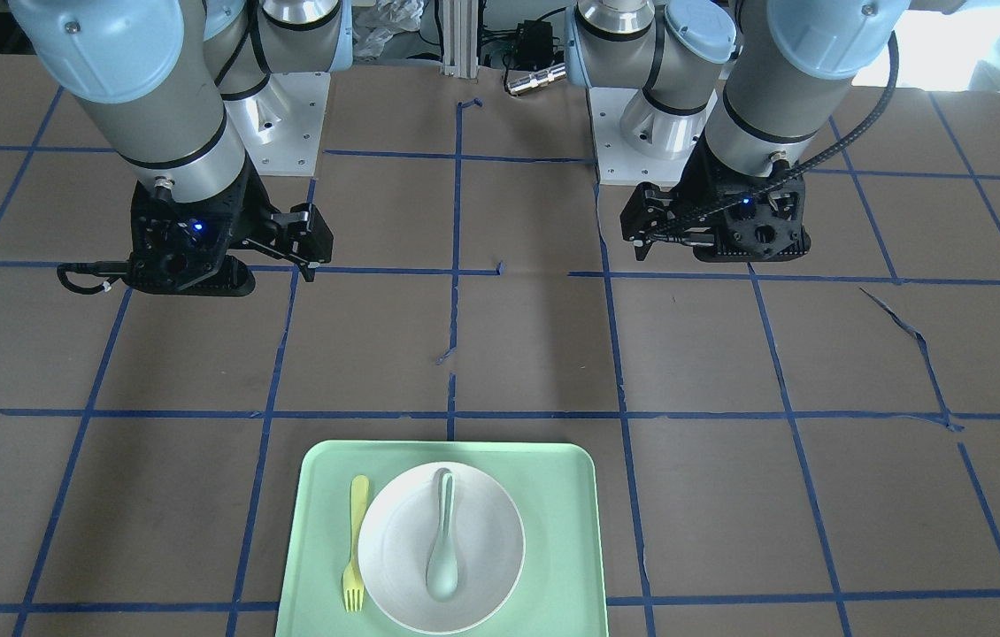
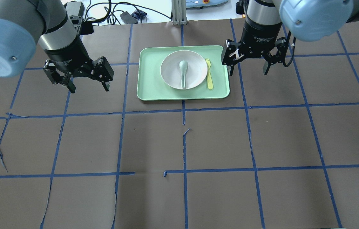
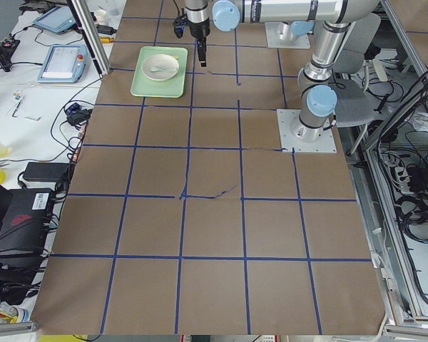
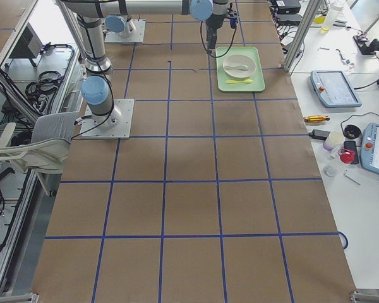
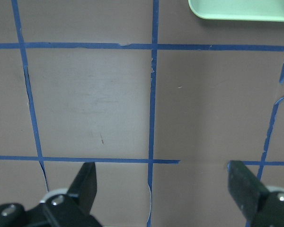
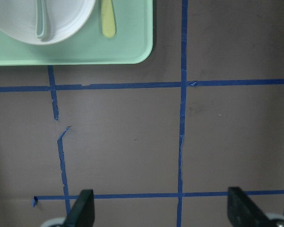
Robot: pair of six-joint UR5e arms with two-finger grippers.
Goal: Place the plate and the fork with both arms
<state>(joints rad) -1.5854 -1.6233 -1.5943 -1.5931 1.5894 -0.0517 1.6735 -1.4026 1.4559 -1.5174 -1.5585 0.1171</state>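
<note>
From overhead, the white plate [image 2: 197, 68] sits in the middle of the mint-green tray [image 2: 149, 92] at the far side of the counter [image 2: 179, 143], with a grey-green spoon [image 2: 183, 71] lying loose in it. The pale-yellow fork [image 2: 209, 74] lies flat on the tray, just beside the plate's rim on the robot's right. The left tool [image 2: 89, 84] hangs off the tray's left edge and the right tool [image 2: 248, 67] off its right edge. Both are spread wide and empty.

The front-facing view shows the fork's tines pointing away from the robot and its handle close along the plate.

Each wrist view shows fingers wide apart over bare counter. The right one catches the tray corner, the plate edge and the fork handle.

The plate looks stiff, light and smooth, so a pinch on the bare rim suits it. It should be kept level, or the spoon may slide. The fork is slim and low-lying — pinch it across the handle, clear of the plate.
</note>
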